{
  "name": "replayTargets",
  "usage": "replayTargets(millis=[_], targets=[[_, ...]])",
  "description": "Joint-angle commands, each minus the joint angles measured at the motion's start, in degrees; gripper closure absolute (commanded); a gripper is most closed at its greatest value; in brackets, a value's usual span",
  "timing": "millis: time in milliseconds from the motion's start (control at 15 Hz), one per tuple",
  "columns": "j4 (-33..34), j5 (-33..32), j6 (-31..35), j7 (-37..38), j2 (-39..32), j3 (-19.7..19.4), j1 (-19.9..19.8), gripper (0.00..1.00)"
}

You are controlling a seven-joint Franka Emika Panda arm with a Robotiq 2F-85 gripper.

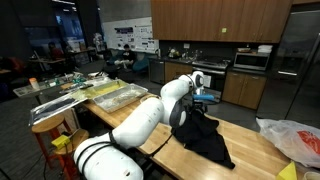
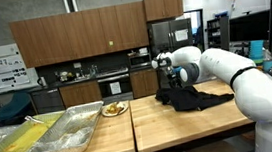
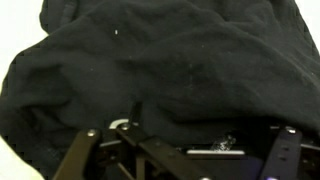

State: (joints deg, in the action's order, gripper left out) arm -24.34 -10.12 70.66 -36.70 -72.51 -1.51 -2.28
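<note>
Both exterior views are evenly bright under overhead light, but soft in detail; in an exterior view the background room (image 1: 40, 40) at upper left lies dim. The wrist view is dark and blurred across the black cloth (image 3: 160, 70).

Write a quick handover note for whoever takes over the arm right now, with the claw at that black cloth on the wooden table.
Claw: open, fingers wide apart in the wrist view, close over the black cloth, holding nothing.
Black cloth: bunched in a heap on the wooden table, not spread flat.
Nearby: a white plastic bag on the same table; metal trays on the next one.
Done: the claw is in place at the cloth.
Left: the cloth is not yet gripped, so the grasp and everything after it remain.
</note>
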Motion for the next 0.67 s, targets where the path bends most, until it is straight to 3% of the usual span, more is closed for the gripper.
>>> replayTargets(millis=[0, 200, 267, 600], targets=[[2.0, -4.6, 3.0, -11.1, 1.0, -1.7, 0.2, 0.0], [6.9, 0.3, 7.5, -8.4, -0.8, 0.4, -2.4, 0.0], [2.6, 1.9, 9.9, -6.6, 1.7, 1.0, -3.1, 0.0], [3.2, 8.3, 13.2, 8.2, -0.4, 3.4, -5.4, 0.0]])
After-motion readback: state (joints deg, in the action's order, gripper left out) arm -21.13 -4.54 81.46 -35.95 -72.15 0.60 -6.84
